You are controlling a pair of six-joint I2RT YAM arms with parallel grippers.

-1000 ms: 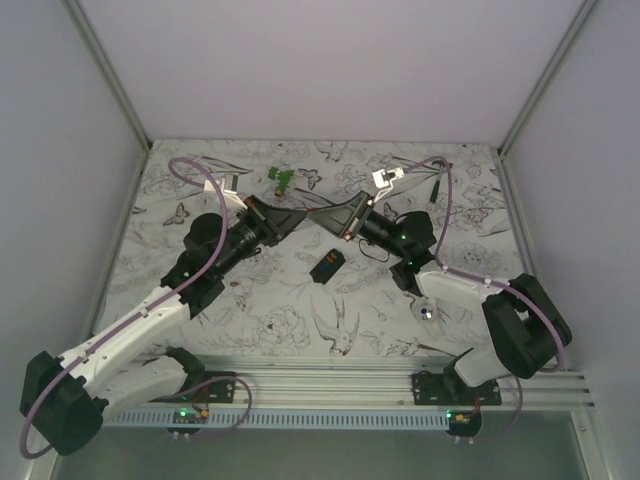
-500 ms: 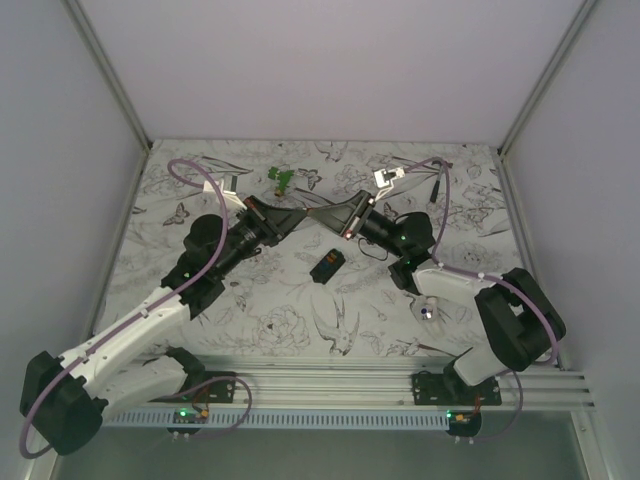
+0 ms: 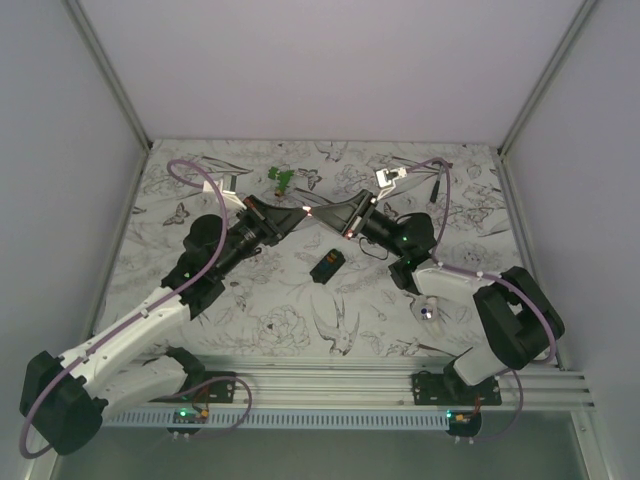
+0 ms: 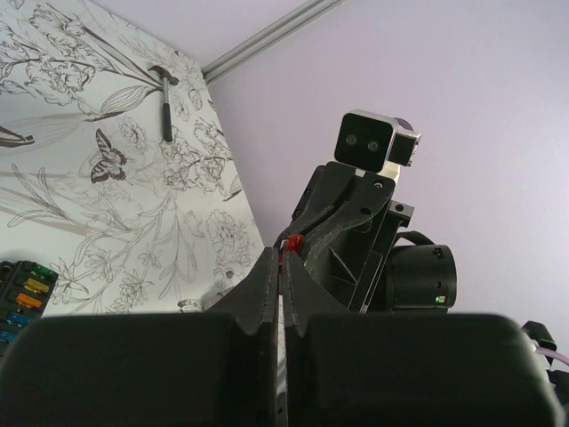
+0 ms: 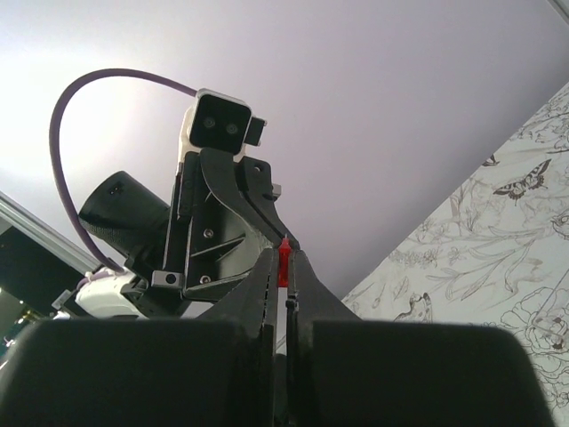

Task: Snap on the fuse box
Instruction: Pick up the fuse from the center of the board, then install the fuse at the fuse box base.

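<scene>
The fuse box [image 3: 328, 265] is a small black block lying on the flowered cloth just in front of both grippers; its corner with coloured fuses shows in the left wrist view [image 4: 20, 295]. My left gripper [image 3: 305, 211] and right gripper [image 3: 318, 212] meet tip to tip in the air above the cloth, behind the box. A small red fuse [image 5: 283, 261] is pinched between the right gripper's [image 5: 283, 267] jaws. Its red end [image 4: 291, 242] sits at the tips of the left gripper [image 4: 282, 265], whose jaws are closed to a thin slit on it.
A small green part [image 3: 281, 178] lies at the back of the cloth. A small hammer-like tool [image 3: 435, 187] lies at the back right and shows in the left wrist view [image 4: 166, 107]. A white-silver piece with a blue dot [image 3: 428, 311] lies by the right arm.
The right gripper's jaws have closed on the red fuse. The fuse box has not moved.
</scene>
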